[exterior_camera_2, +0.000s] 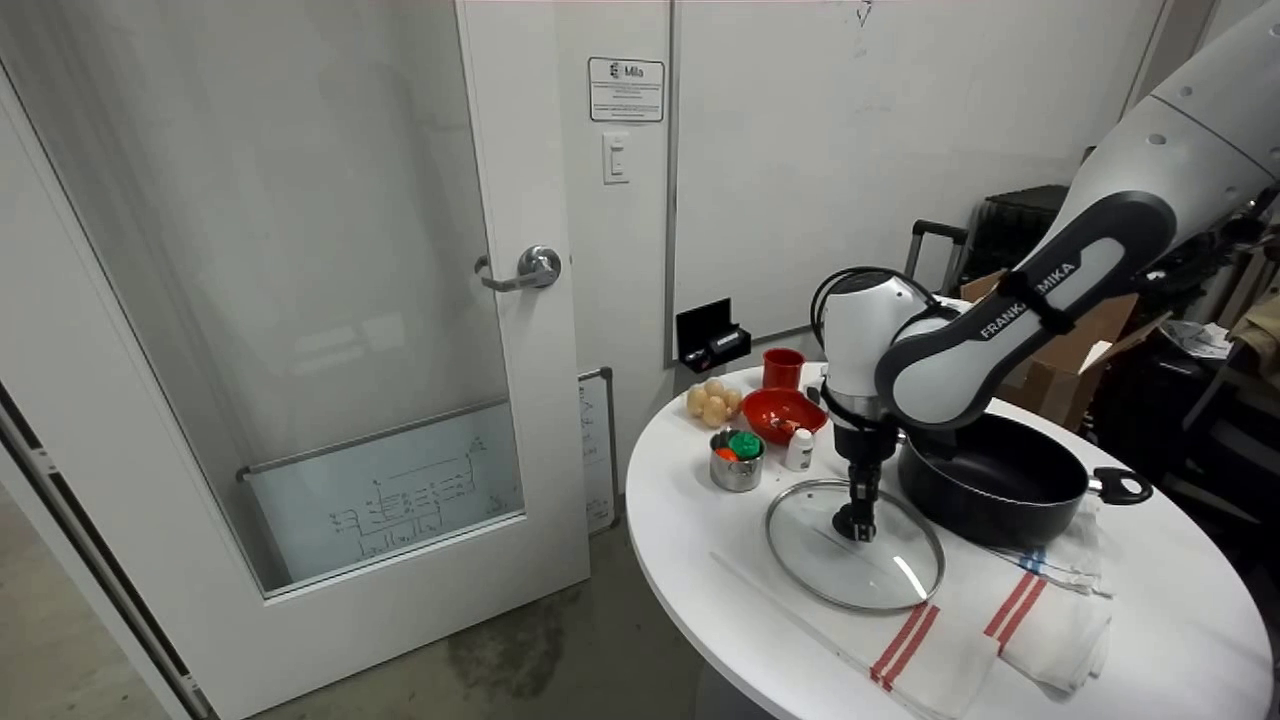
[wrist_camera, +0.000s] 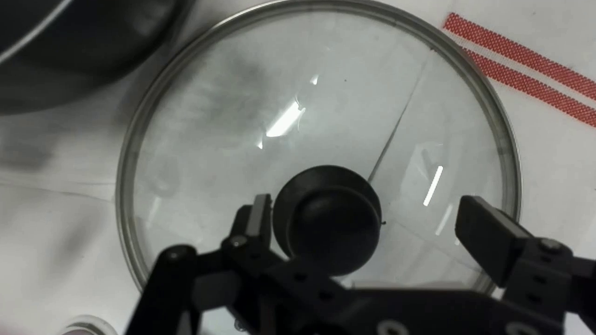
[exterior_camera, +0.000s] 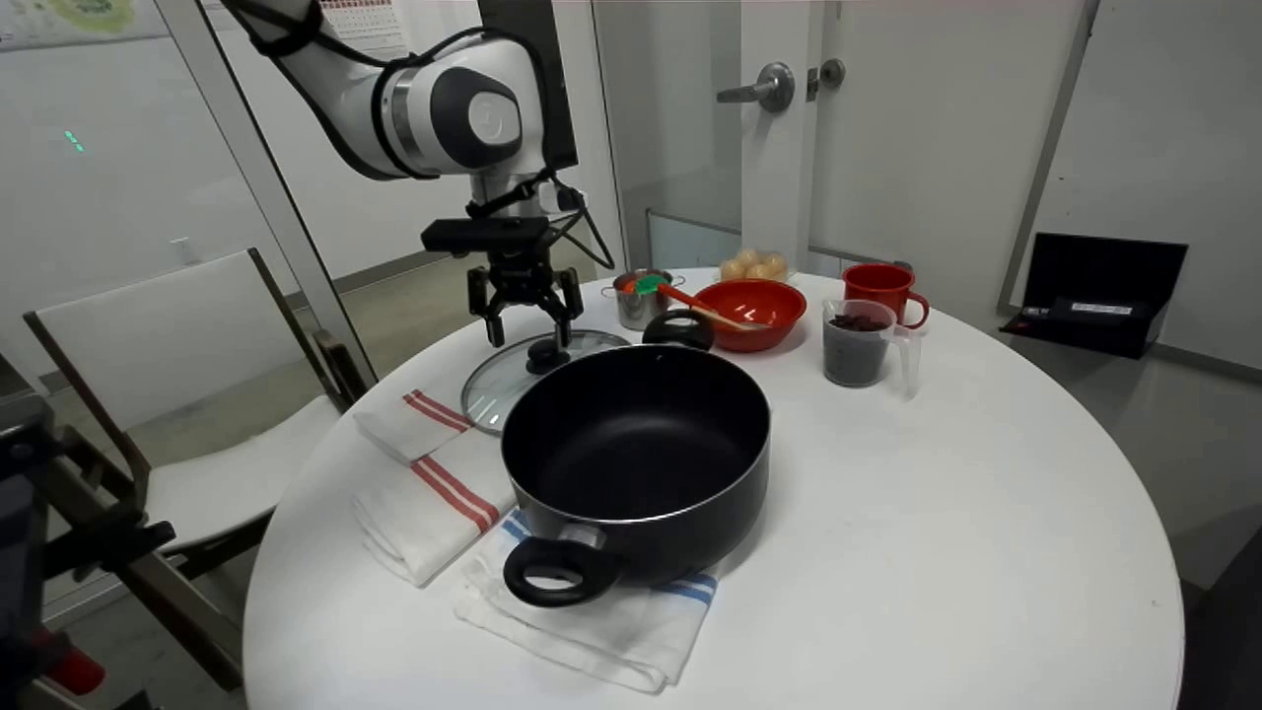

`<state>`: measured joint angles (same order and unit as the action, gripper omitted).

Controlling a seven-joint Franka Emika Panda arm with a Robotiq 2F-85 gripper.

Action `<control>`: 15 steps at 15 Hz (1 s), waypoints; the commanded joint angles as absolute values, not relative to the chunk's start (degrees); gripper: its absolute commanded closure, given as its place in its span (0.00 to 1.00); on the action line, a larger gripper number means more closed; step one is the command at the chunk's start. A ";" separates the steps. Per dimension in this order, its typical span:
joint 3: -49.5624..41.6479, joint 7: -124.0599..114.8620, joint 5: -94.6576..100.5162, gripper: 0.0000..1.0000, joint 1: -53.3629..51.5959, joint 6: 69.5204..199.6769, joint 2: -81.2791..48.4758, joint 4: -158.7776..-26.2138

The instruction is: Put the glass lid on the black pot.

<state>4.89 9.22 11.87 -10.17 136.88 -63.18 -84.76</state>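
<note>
The glass lid (exterior_camera: pixel 498 387) lies flat beside the black pot, knob up, partly on a striped towel. It shows also in an exterior view (exterior_camera_2: pixel 805 550) and the wrist view (wrist_camera: pixel 223 130). My gripper (exterior_camera: pixel 529 335) is open over the lid, pointing down; it shows also in an exterior view (exterior_camera_2: pixel 862 530). In the wrist view the lid's dark knob (wrist_camera: pixel 333 223) sits between the open fingers (wrist_camera: pixel 365 211), close to the left finger, with a wide gap to the right one. The black pot (exterior_camera: pixel 641 444) stands uncovered and empty; its wall shows in the wrist view (wrist_camera: pixel 70 79).
White towels with red stripes (exterior_camera: pixel 444 503) and blue stripes (exterior_camera: pixel 601 631) lie by and under the pot. A metal cup (exterior_camera_2: pixel 737 470), white bottle (exterior_camera_2: pixel 800 450), red bowl (exterior_camera: pixel 754 311), measuring cup (exterior_camera: pixel 856 345), red mug (exterior_camera: pixel 882 286) and pale round items (exterior_camera_2: pixel 713 402) stand behind.
</note>
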 commanded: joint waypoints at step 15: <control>4.93 11.87 11.88 0.75 -9.96 136.50 -66.72 -79.19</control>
<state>4.64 10.47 11.87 -9.91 136.78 -66.35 -80.28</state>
